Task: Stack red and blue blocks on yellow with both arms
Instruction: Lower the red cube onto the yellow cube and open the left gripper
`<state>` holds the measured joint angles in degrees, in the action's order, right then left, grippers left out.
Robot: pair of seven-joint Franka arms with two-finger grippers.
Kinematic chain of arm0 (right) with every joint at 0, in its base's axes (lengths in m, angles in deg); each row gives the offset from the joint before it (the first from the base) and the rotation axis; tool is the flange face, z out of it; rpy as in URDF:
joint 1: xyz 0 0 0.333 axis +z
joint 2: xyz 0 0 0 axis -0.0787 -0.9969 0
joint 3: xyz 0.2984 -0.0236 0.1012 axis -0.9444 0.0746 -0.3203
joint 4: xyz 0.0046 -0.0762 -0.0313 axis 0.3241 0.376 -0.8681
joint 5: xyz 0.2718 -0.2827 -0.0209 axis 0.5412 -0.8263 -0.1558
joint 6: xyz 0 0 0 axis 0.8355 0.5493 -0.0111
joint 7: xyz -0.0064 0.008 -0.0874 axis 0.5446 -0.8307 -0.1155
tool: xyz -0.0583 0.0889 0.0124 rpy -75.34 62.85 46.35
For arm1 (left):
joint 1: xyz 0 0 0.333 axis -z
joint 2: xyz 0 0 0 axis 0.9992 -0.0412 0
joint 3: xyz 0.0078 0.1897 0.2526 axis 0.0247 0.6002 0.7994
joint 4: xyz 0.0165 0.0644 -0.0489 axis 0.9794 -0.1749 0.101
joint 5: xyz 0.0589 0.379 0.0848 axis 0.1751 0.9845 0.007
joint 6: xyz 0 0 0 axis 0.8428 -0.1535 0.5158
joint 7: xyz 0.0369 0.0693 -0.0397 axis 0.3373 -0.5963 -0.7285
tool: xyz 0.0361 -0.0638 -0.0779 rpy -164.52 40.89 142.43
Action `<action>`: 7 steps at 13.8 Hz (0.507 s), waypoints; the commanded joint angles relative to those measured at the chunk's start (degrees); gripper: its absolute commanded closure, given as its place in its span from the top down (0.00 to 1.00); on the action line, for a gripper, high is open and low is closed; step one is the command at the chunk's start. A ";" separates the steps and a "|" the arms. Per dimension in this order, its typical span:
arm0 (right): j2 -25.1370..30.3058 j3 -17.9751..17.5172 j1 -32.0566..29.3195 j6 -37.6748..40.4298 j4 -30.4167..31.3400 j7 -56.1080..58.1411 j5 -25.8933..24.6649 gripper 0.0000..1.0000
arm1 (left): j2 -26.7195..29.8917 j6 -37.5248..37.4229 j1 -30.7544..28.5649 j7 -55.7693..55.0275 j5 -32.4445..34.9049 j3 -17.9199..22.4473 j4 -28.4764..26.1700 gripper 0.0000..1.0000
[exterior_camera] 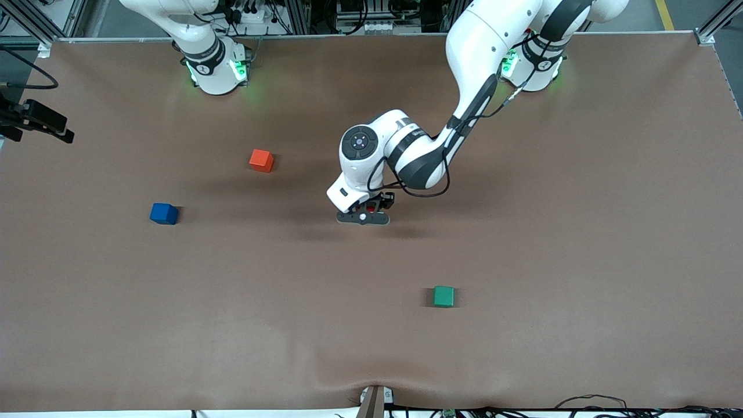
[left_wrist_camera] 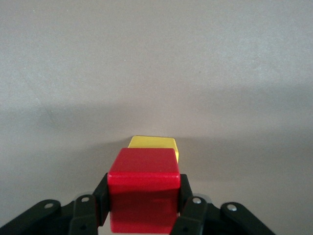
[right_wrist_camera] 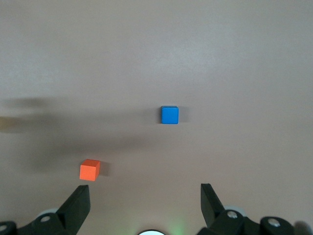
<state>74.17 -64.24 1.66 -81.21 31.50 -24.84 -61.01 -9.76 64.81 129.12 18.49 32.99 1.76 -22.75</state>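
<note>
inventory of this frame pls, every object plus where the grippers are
red block: 1, crimson, held in the left gripper, over the yellow block
yellow block: 1, bright yellow, on the table mid-table, under the red block
blue block: 1, deep blue, toward the right arm's end
orange-red cube: 1, farther from the front camera than the blue block
green cube: 1, nearest the front camera
table: 1, brown
left gripper: shut on the red block, mid-table
right gripper: open, high over the table; that arm waits

Brown table (exterior_camera: 580,261), metal frame (exterior_camera: 705,29), grey floor, cables
</note>
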 commanded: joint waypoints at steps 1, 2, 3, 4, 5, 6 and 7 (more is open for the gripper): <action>1.28 -0.32 -0.66 0.04 1.26 -0.60 0.86 1.00 | -1.49 0.28 0.71 -1.38 0.97 0.44 1.37 0.00; 1.20 -0.32 -0.57 -0.04 1.26 -0.60 0.86 1.00 | -1.57 0.19 0.71 -1.38 0.97 0.44 1.28 0.00; 1.19 -0.32 -0.66 -0.05 1.26 -0.60 0.86 1.00 | -1.57 0.19 0.71 -1.38 0.97 0.44 1.28 0.00; 1.19 -0.32 -0.66 -0.05 1.17 -0.60 0.86 1.00 | -1.66 0.19 0.62 -1.20 0.97 0.44 1.28 0.00; 1.11 -0.32 -0.74 -0.13 1.08 -0.60 0.86 1.00 | -1.57 0.19 0.53 -1.11 0.71 0.36 1.28 0.18; 1.02 -0.32 -0.75 -0.13 0.73 -0.60 0.86 1.00 | -1.57 0.19 0.53 -1.11 0.62 0.35 1.28 0.42; 0.93 -0.32 -0.75 -0.13 0.56 -0.60 0.86 1.00 | -1.57 0.19 0.62 -0.94 1.05 0.44 1.19 0.99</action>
<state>74.17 -64.24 1.65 -81.22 31.49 -24.84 -61.01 -9.76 64.81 129.12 18.48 32.99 1.76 -22.74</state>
